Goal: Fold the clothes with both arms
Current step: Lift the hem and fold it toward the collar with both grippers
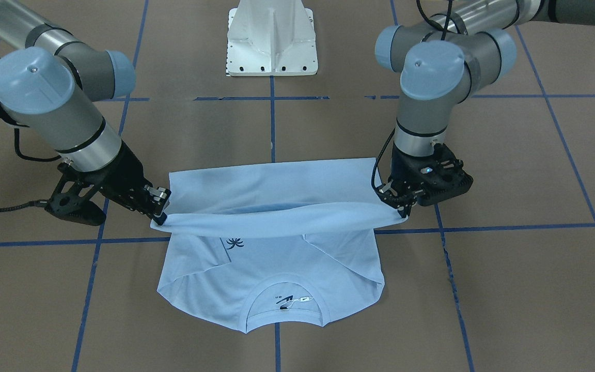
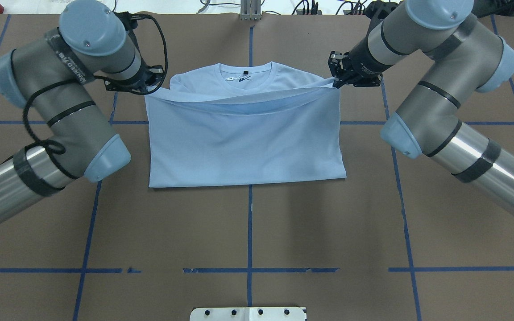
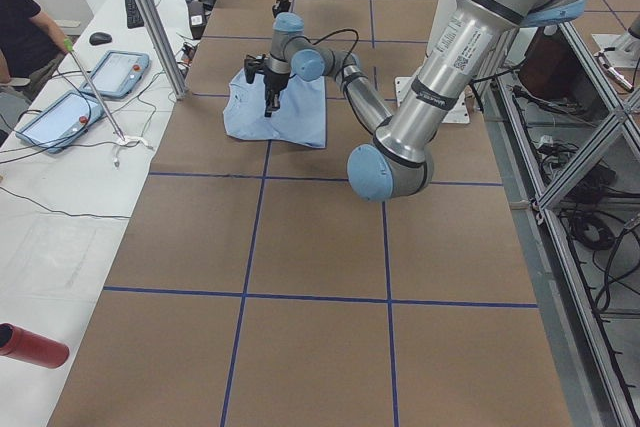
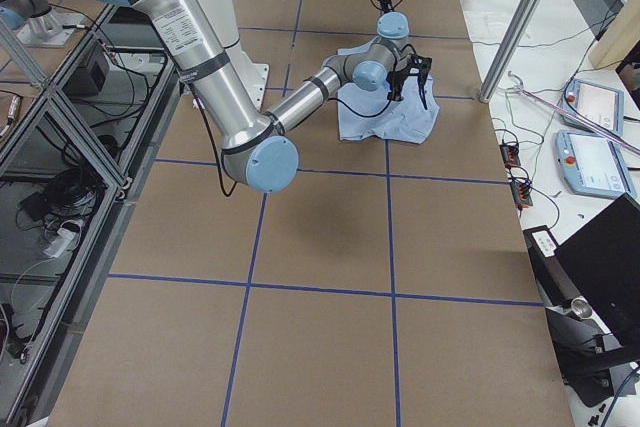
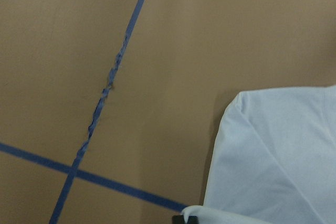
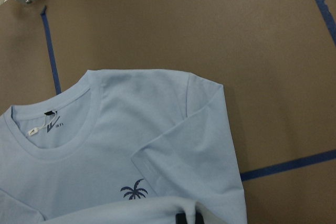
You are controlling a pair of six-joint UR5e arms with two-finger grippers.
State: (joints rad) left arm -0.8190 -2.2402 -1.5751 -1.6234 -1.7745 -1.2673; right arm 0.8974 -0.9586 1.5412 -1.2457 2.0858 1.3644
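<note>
The T-shirt [image 1: 277,279] is spread on the tabletop [image 1: 509,289]. In the front view, its lifted edge is gripped by the left pincer [image 1: 400,205] at 3 o'clock and the right pincer [image 1: 159,212] at 9.

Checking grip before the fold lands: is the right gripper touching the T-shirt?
Touching. The front-facing view shows the right gripper pinching a lifted hem corner of the T-shirt, cloth pulled taut from it.

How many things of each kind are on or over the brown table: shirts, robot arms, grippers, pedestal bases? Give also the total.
Light blue short-sleeved T-shirt: 1
Silver-grey tubular robot arms: 2 (left arm, right arm)
Black two-finger grippers: 2 (left gripper, right gripper), both shut on the T-shirt
White metal pedestal base: 1
Total: 6
</note>
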